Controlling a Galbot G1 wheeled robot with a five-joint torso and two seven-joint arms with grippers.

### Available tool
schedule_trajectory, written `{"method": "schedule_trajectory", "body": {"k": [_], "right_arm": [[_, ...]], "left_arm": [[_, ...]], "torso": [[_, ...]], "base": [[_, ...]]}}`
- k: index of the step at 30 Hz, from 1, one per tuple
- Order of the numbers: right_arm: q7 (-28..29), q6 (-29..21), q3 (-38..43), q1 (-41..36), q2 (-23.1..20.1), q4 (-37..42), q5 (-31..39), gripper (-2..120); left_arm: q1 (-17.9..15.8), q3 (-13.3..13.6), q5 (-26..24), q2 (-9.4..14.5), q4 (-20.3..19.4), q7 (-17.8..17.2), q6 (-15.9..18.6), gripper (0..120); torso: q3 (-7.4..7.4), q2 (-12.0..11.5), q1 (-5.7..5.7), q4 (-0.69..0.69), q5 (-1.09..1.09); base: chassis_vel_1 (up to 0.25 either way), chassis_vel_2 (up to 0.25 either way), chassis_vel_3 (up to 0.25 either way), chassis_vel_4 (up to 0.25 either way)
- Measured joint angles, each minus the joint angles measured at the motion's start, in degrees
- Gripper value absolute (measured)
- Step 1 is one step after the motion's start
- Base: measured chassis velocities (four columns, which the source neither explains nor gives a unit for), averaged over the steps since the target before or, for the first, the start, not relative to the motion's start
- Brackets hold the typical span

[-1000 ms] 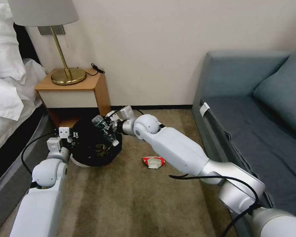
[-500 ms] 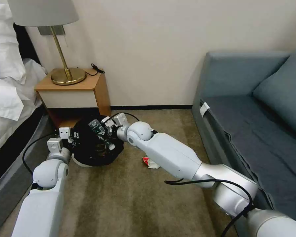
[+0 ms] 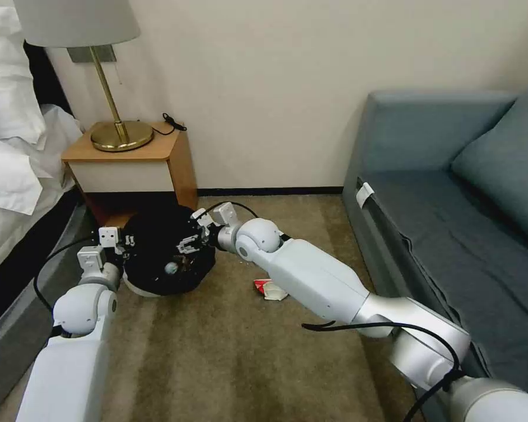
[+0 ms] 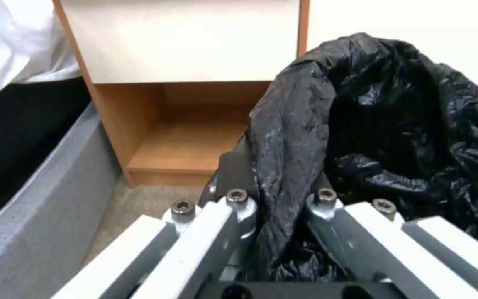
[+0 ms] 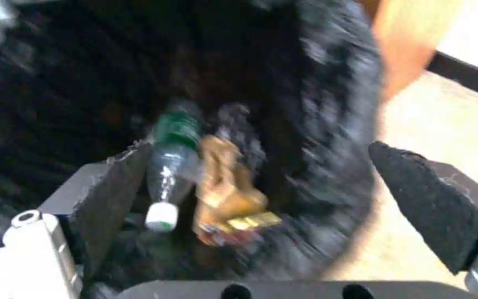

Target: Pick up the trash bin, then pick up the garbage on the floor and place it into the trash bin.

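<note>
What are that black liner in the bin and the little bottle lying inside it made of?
The black liner looks like thin plastic film: glossy, crinkled, folded over the rim where the left gripper pinches it. The bottle seems to be clear plastic with a green label and white cap, though the blur leaves that uncertain. The right gripper hangs open above it.

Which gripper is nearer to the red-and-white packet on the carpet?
The right. The right gripper hangs open over the trash bin, on the side toward the red-and-white packet. The left gripper is shut on the bin's far rim, away from the packet.
</note>
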Motion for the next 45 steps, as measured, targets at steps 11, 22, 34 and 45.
{"method": "schedule_trajectory", "body": {"k": [11, 22, 34, 45], "right_arm": [[-4.1, 1.07, 2.66, -2.37, -2.56, -5.83, -9.05, 100], [-6.06, 1.97, 6.1, -7.87, -2.37, -15.53, -22.07, 100], [-7.47, 4.91, 9.01, -11.16, -2.17, -21.36, -30.95, 100], [-9.36, 6.82, 9.92, -12.29, -2.11, -24.84, -34.39, 100]], "left_arm": [[-0.92, -1.75, -1.44, 1.96, 2.39, -1.12, -1.44, 5], [-0.66, -2.19, -2.38, 2.81, 3.22, -1.42, -2.17, 5], [-0.13, -2.41, -2.89, 3.03, 3.62, -1.41, -2.8, 5], [-0.14, -2.11, -2.81, 2.76, 4.14, -1.33, -3.14, 5]], "torso": [[0.0, 0.0, 0.0, 0.0, 0.0], [0.0, 0.0, 0.0, -0.01, 0.0], [0.0, 0.0, 0.0, 0.0, 0.0], [0.0, 0.0, 0.0, 0.0, 0.0]], "base": [[0.0, 0.0, 0.0, 0.0], [0.0, 0.0, 0.0, 0.0], [0.0, 0.0, 0.0, 0.0], [0.0, 0.0, 0.0, 0.0]]}}
